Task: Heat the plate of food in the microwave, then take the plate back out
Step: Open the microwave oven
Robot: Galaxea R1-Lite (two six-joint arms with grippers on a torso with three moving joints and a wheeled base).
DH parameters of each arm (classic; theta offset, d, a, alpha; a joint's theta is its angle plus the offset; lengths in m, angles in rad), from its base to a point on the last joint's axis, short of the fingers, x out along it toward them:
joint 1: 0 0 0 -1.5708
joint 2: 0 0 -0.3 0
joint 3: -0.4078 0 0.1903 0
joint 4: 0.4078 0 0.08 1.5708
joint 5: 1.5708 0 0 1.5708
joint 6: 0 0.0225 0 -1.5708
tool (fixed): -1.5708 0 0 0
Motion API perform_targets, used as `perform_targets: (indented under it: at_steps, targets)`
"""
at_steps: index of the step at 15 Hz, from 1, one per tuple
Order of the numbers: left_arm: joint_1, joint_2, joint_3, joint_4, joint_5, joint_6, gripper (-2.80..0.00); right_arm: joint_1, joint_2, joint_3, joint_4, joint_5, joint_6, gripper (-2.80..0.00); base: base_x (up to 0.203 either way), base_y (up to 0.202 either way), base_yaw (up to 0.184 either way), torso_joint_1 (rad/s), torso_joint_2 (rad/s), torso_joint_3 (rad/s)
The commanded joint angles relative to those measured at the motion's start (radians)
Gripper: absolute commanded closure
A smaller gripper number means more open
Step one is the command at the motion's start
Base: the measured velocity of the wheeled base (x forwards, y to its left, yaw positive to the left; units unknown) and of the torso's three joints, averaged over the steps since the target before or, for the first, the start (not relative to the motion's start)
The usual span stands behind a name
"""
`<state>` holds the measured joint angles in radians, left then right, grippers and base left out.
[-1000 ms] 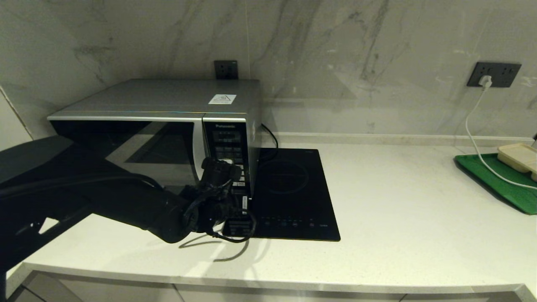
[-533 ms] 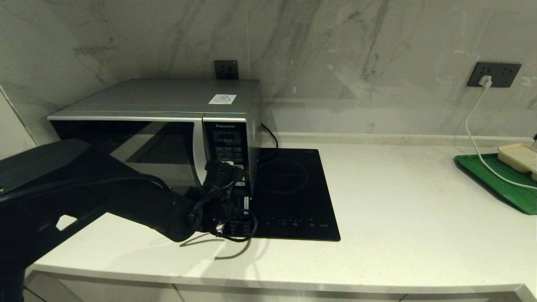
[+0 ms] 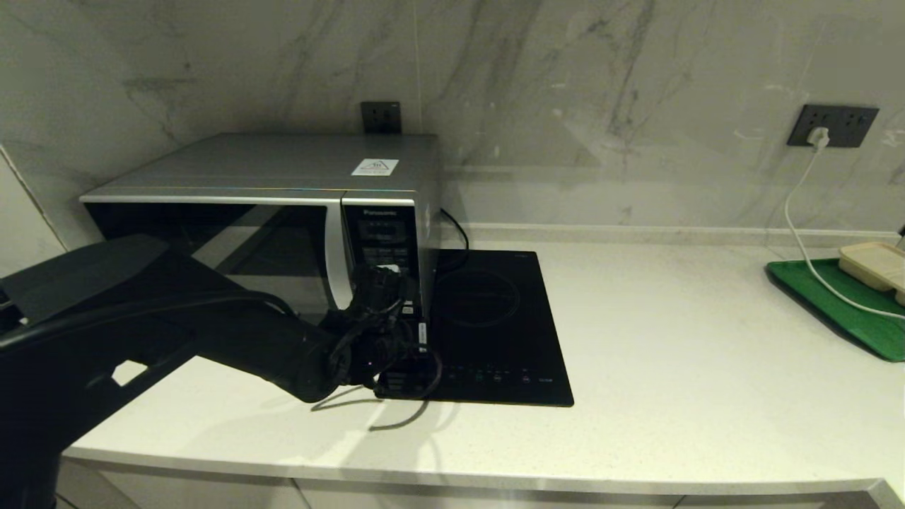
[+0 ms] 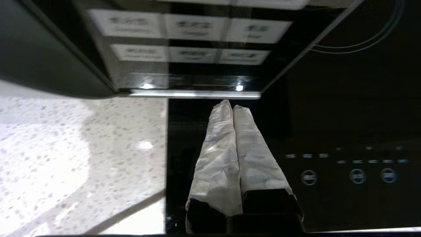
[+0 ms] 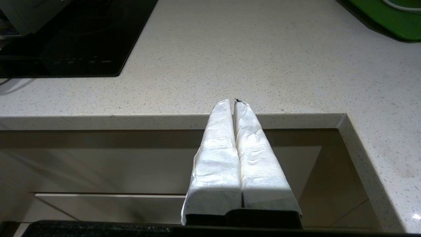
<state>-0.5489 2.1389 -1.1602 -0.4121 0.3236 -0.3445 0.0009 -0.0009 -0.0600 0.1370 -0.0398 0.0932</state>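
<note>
The silver-grey microwave (image 3: 269, 170) stands at the back left of the counter with its dark glass door closed. My left gripper (image 3: 412, 334) is shut with nothing in it, low in front of the button panel (image 3: 385, 247). In the left wrist view its white-wrapped fingertips (image 4: 232, 104) end just under the panel's lower edge (image 4: 194, 93), over the hob's left border. The plate of food is out of view. My right gripper (image 5: 234, 102) is shut and empty, parked in front of the counter's front edge.
A black glass induction hob (image 3: 495, 325) lies right of the microwave. At the far right, a green tray (image 3: 841, 304) carries a beige rectangular tray (image 3: 873, 263), and a white cable (image 3: 799, 233) hangs from the wall socket. The left arm's loose black cable (image 3: 396, 417) droops onto the counter.
My left arm has slid a little to the right and forward, bringing the gripper closer to the panel's lower right corner. The microwave door stays closed.
</note>
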Motion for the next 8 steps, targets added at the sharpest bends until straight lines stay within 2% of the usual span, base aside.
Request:
perform_targets:
  at_steps: [1, 8]
  targets:
    - [-0.003, 0.004, -0.015, -0.004, 0.003, -0.004, 0.00, 0.000, 0.001, 0.000, 0.001, 0.000, 0.000, 0.00, 0.000, 0.000, 0.000, 0.000, 0.00, 0.000]
    - [-0.001, 0.016, -0.026, -0.005, 0.005, -0.002, 0.00, 0.001, 0.001, 0.000, 0.001, 0.000, 0.000, 0.00, 0.000, 0.000, 0.000, 0.000, 0.00, 0.000]
